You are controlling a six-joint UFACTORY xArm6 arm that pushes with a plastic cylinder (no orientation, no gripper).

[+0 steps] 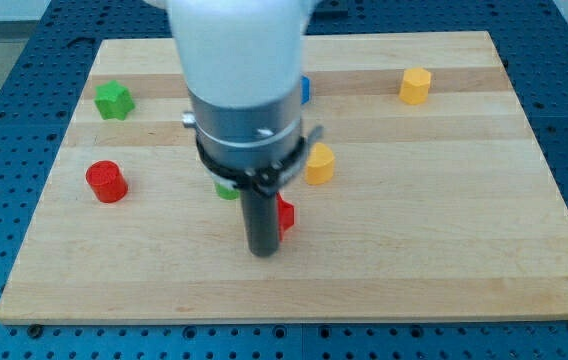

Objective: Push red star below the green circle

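Observation:
The red star (285,215) lies near the board's middle, mostly hidden behind my rod; only its right edge shows. My tip (263,251) rests on the board just left of and slightly below it, touching or nearly touching. The green circle (226,190) sits just up and left of the star, mostly hidden under the arm's body; only its lower edge shows.
A green star (113,100) is at the upper left, a red cylinder (106,181) at the left. A yellow block (319,163) lies right of the arm, another yellow block (415,86) at the upper right. A blue block (304,89) peeks from behind the arm.

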